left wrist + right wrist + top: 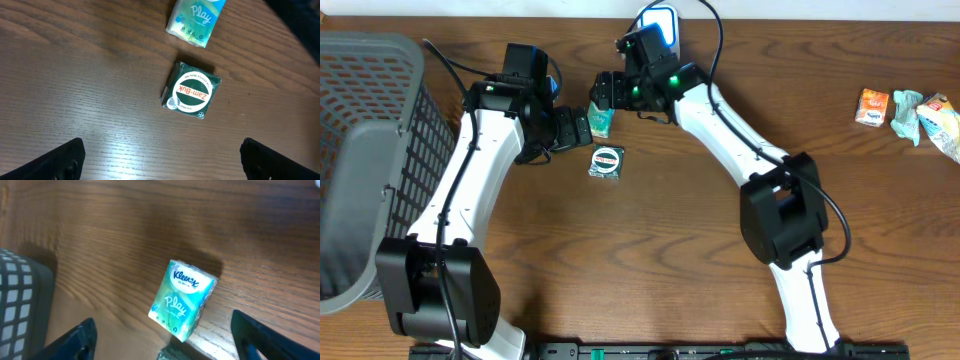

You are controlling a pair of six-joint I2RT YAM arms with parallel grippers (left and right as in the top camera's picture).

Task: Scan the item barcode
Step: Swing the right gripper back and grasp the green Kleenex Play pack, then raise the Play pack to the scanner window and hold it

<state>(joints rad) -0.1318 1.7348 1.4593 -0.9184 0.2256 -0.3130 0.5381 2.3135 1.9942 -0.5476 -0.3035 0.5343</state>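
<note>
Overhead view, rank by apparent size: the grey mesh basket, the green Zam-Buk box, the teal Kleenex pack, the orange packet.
1. Grey mesh basket, by far.
2. Green Zam-Buk box and orange packet: look alike, no ranking.
3. Teal Kleenex pack, partly hidden, so unsure.

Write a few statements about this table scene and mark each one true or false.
1. The teal plastic Kleenex tissue pack lies on the brown wooden table. True.
2. The right pincer is clamped on the tissue pack. False: its fingers stand apart from the pack, one on each side.
3. The dark green square Zam-Buk box sits inside the basket. False: it lies on the table beside the tissue pack, away from the grey mesh basket.
4. The left pincer is open and holds nothing. True.
5. A small orange packet lies well apart from both arms. True.
</note>
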